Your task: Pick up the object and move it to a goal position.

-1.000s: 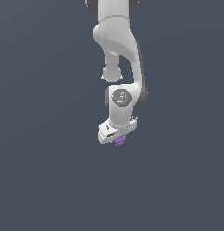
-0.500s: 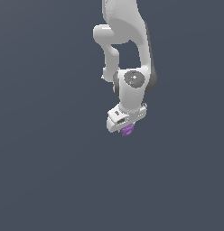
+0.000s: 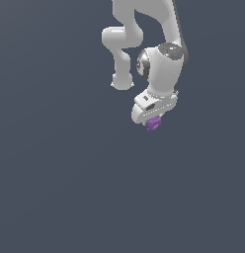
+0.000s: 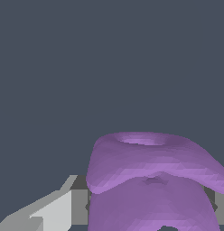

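Against plain grey-blue backdrop (image 3: pixel 55 173), tool (image 3: pixel 153 118) grips purple piece (image 3: pixel 153 123).

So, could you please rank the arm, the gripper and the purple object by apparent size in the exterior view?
1. Arm, by far largest.
2. Gripper.
3. Purple object, smallest, peeking out beneath the gripper.

wrist view | purple object (image 4: pixel 150 180) fills the near field, lobed, with a shallow dished hollow on its far face and a small dimple at its middle | pale grey pincer finger (image 4: pixel 50 210) touching one flank, dark pad against it | behind: plain slate-grey backdrop, featureless
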Controlling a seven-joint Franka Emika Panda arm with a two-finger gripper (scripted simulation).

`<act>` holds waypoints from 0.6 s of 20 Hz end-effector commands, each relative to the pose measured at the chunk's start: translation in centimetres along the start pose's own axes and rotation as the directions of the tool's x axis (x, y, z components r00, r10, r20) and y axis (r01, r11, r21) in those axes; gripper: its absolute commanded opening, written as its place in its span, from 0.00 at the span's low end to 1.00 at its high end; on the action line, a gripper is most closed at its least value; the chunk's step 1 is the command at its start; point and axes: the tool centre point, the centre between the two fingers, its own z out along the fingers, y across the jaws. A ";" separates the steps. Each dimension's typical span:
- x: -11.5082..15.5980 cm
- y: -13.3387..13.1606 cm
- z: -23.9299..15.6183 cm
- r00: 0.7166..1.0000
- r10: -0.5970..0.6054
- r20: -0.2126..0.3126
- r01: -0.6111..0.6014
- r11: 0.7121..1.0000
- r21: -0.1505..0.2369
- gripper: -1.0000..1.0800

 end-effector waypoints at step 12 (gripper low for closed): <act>-1.2 -6.6 -6.7 1.000 0.001 0.000 -0.001 1.000 0.002 0.00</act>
